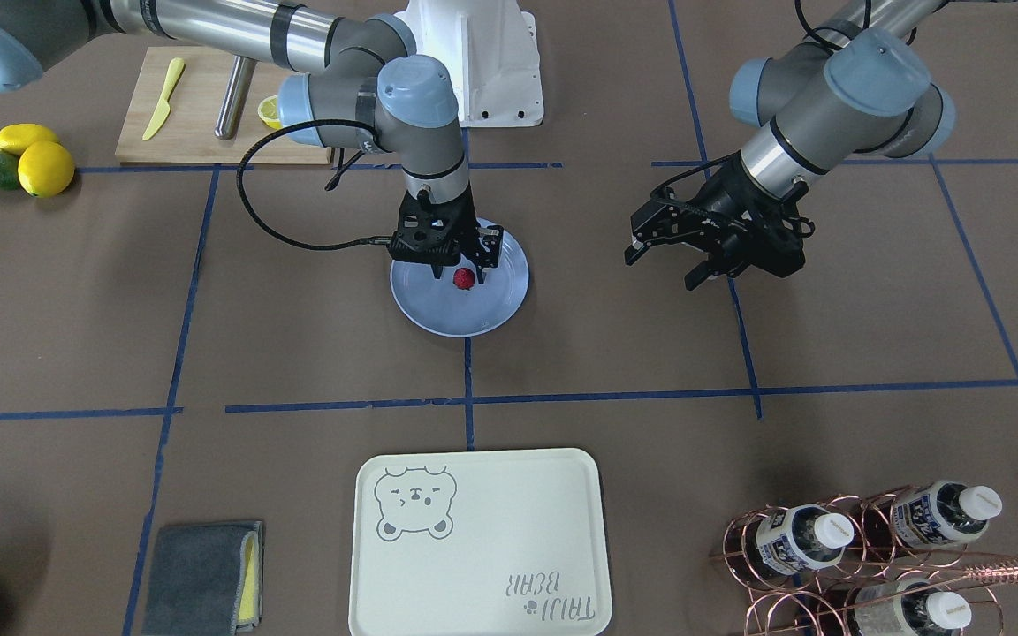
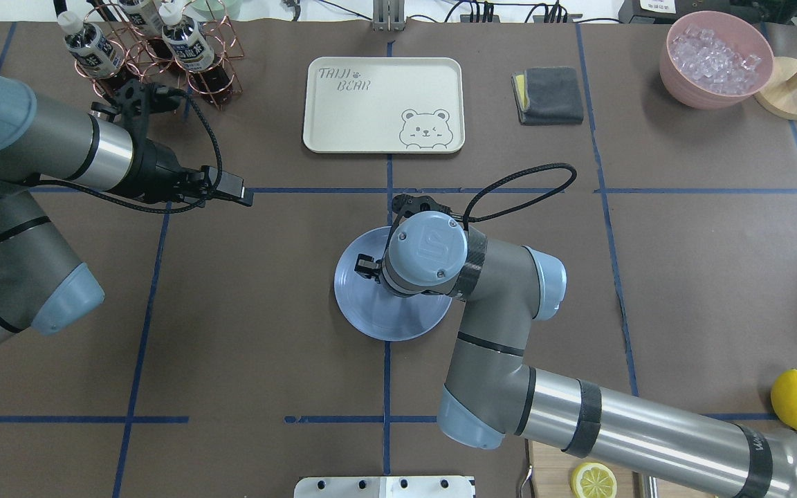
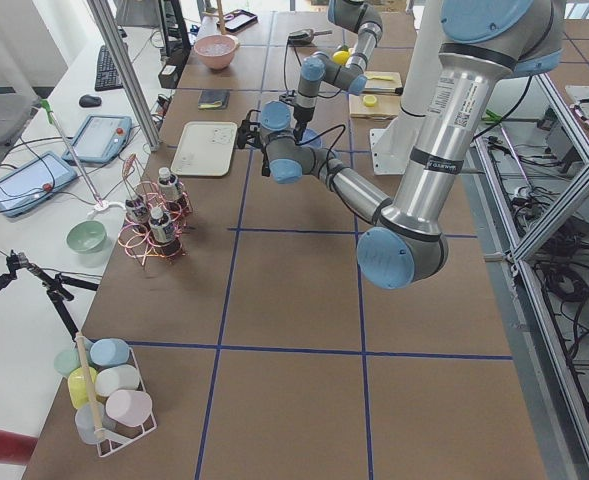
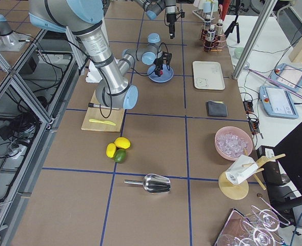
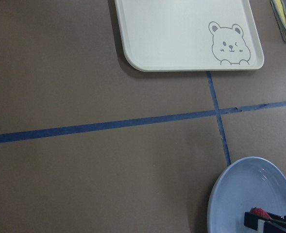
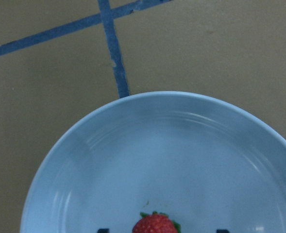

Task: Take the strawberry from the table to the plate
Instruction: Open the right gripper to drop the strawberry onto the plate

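The small red strawberry (image 1: 464, 279) lies on the round light-blue plate (image 1: 456, 318) in the middle of the table (image 1: 297, 336). My right gripper (image 1: 460, 265) points straight down over the plate and is open, its fingertips standing either side of the berry without touching it. The right wrist view shows the strawberry (image 6: 155, 224) at the bottom edge on the plate (image 6: 181, 145), with a gap on each side. My left gripper (image 1: 661, 271) hovers open and empty above the table, well off to the side of the plate. The left wrist view catches the plate (image 5: 240, 194) and the strawberry (image 5: 260, 212).
A cream bear-printed tray (image 1: 474, 548) lies beyond the plate. A wire rack of bottles (image 1: 871, 548) and a grey cloth (image 1: 200, 579) sit at the far edge. Cutting board (image 1: 200, 115), lemons (image 1: 45, 168) and a pink bowl of ice (image 2: 717, 59) stand on my right side.
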Action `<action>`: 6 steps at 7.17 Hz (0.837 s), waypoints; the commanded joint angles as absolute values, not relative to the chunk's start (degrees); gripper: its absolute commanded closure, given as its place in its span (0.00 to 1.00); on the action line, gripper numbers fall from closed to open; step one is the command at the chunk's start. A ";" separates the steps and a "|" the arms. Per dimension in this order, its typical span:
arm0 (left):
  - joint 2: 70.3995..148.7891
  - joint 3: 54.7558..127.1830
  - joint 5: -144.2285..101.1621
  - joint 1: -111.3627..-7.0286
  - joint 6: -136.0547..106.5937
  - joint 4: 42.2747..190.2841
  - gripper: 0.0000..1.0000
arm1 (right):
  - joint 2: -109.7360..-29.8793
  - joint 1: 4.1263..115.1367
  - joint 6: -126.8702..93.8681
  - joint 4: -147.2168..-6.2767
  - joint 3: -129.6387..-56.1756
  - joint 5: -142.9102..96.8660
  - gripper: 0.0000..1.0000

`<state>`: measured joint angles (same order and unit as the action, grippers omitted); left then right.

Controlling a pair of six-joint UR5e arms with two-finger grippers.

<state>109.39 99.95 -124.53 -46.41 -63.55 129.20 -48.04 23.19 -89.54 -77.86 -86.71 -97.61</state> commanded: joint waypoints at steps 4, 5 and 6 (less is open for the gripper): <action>102.08 102.12 -124.63 -52.55 -49.38 129.02 0.00 | -54.45 33.37 -81.60 -88.40 -101.55 -106.76 0.00; 98.91 102.30 -124.89 -55.78 -40.61 129.02 0.00 | -60.50 35.92 -75.56 -88.33 -106.56 -107.66 0.00; 96.27 102.04 -124.89 -57.90 -32.43 129.02 0.00 | -65.08 39.43 -68.54 -87.98 -107.65 -110.71 0.00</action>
